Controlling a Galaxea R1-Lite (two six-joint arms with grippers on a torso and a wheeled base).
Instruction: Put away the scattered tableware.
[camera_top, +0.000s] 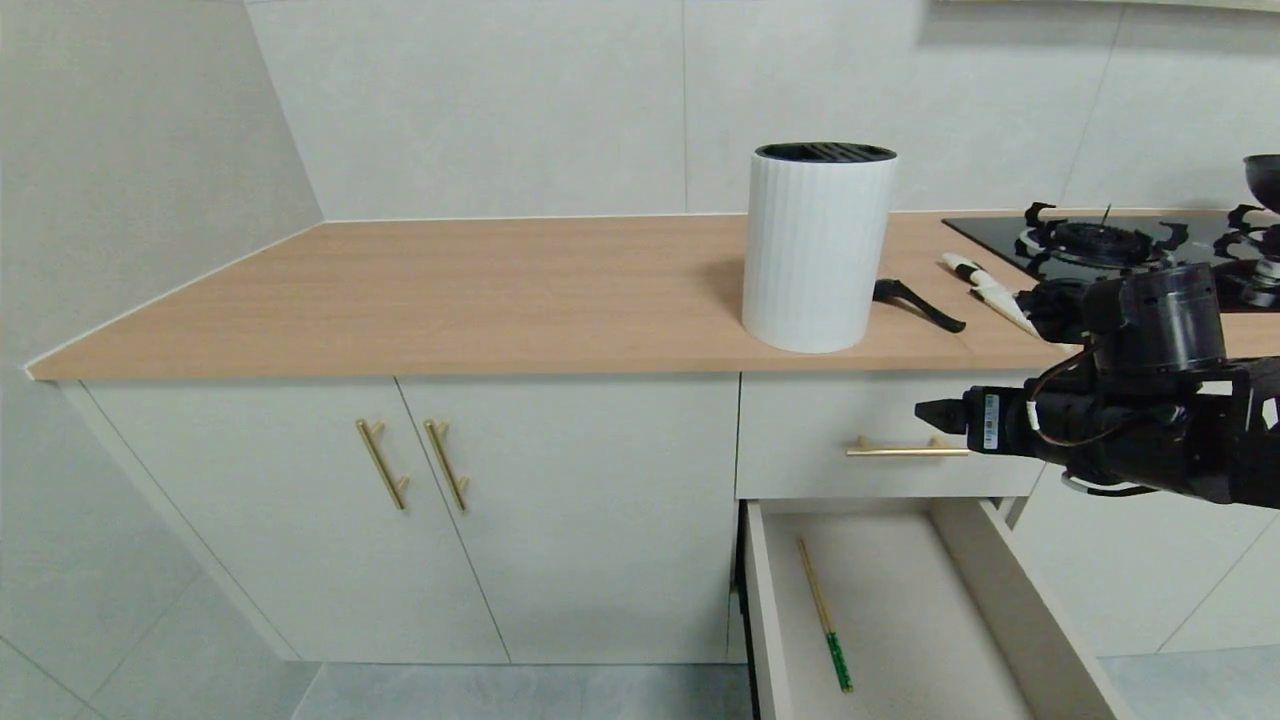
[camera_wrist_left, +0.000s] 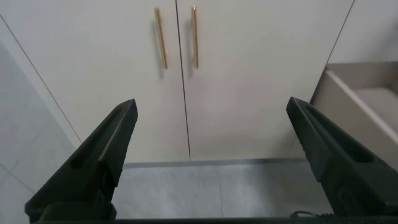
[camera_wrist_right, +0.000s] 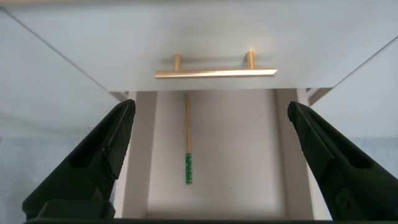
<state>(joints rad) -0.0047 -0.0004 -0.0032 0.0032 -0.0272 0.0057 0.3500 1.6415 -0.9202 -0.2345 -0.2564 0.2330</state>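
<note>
Lower drawer (camera_top: 762, 600) stands pulled out beneath the desk (camera_top: 450, 290). It holds the chopsticks (camera_top: 825, 615), which lie flat on the drawer floor near its left wall and roughly parallel to it. They are thin and pale tan with a green end section, and the green end points toward the drawer's pulled-out front. They read as one line, so I cannot tell a single stick from a pair. Upper drawer (camera_top: 880, 420) directly above is closed and carries a gold bar handle. White ribbed holder (camera_top: 818, 250) stands upright near the desk's front edge. It is cylindrical with a black slotted top, and its contents are not visible. Black-handled utensil (camera_top: 920, 305) lies on the desk just to the right of the holder, partly hidden behind it. White-handled utensil (camera_top: 985, 290) lies further right, near the hob (camera_top: 1100, 240). Right end effector (camera_wrist_right: 210, 109) hangs in front of the upper drawer's handle, above the open drawer, with its fingers wide apart and nothing between them. A small white sticker (camera_top: 990, 420) sits on its housing, the print too small to read. Left end effector (camera_wrist_left: 211, 106) faces the cabinet doors (camera_wrist_left: 177, 74) with their two gold handles, its fingers also wide apart and holding nothing.
</note>
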